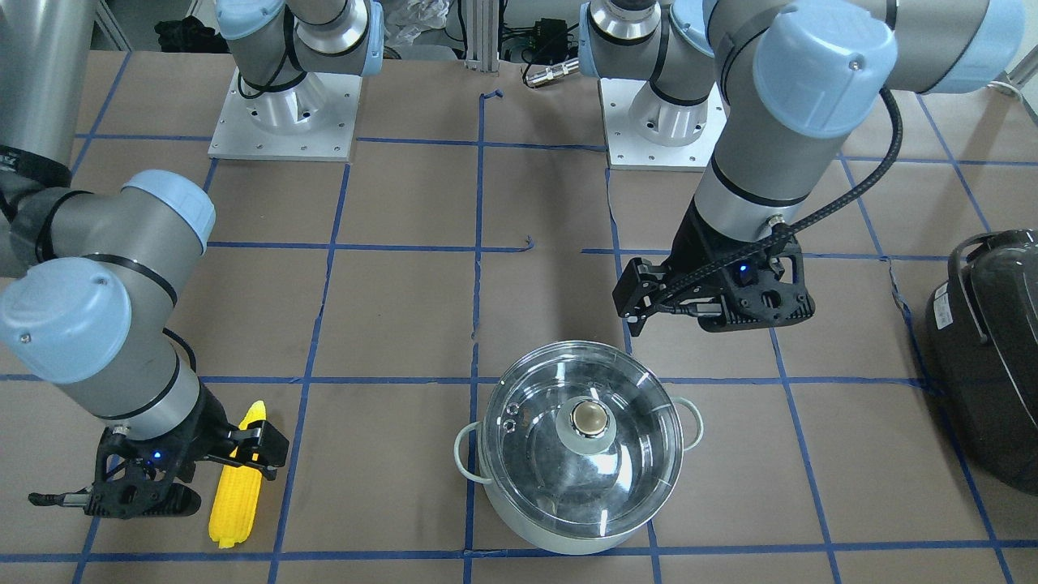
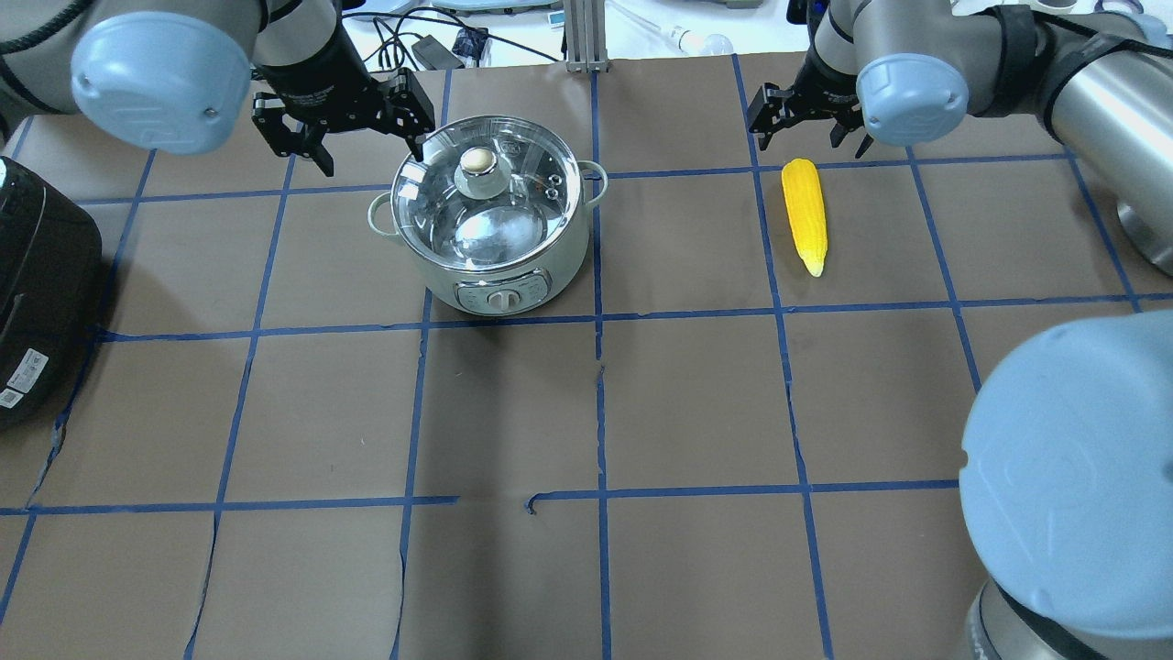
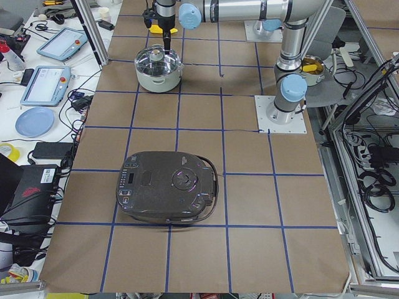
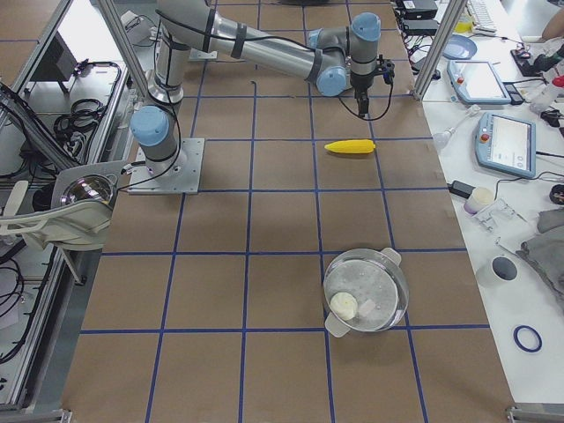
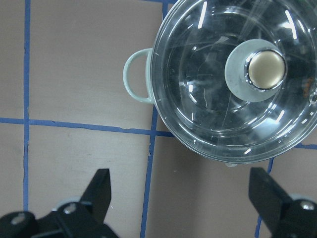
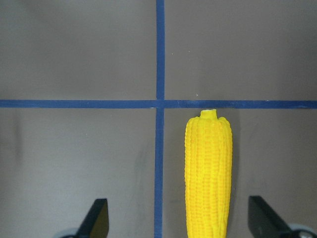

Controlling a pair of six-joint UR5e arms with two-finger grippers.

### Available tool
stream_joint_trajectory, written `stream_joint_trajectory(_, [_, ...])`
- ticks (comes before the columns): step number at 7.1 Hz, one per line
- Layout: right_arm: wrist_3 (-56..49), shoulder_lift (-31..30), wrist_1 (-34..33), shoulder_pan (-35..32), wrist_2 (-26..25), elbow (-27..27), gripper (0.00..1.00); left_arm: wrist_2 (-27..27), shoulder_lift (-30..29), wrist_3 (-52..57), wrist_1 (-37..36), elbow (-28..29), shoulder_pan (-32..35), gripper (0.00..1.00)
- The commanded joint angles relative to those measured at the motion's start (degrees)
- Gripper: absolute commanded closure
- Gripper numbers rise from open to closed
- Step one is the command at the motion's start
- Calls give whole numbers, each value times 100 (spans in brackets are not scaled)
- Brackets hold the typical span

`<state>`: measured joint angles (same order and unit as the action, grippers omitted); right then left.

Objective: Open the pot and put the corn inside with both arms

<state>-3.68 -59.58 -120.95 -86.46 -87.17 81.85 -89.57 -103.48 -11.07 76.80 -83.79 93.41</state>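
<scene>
While the lid [image 2: 499, 206] sits on the pot [image 2: 499, 280], the corn [image 2: 804, 213] lies out on the worktop [image 2: 641, 412].

You see the pot standing on the brown worktop, with the brass knob [image 2: 477, 161] at the middle of its glass lid. Your left gripper [image 2: 372, 162] hangs just beside the pot, on the side of one loop handle [image 5: 134, 75], jaws spread wide and empty. The corn lies flat, well apart from the pot, its blunt end away from the robot and its tip pointing back toward it. Your right gripper [image 2: 811, 139] hangs by that blunt end, jaws wide, holding nothing. In its wrist view the corn lies between the two fingers [image 6: 98, 218], nearer one of them. A dark cooker [image 2: 41, 275] sits at the worktop's left end.
</scene>
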Motion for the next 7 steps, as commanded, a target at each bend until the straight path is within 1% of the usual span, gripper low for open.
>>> stream_joint_trajectory(1, [-10,367,-226,112,-11,-29,0,-26,-347,-254,-496,3,230,0])
stream_joint_trajectory(2, [-28,568,-427,129,-11,23,0,-61,-418,-342,-516,3,353,0])
stream_joint_trajectory(4, [-186,719,-438,138,-20,181,1,-61,-611,-439,-814,3,389,0])
stream_joint_trajectory(5, [-186,728,-455,156,-307,295,3,-52,-717,-509,-981,3,415,0])
stream_joint_trajectory(6, [-186,728,-464,156,-327,296,20,-61,-787,-536,-1035,3,468,0])
stream_joint_trajectory(7, [-204,763,-516,156,-353,305,39,-61,-875,-667,-1261,3,590,0])
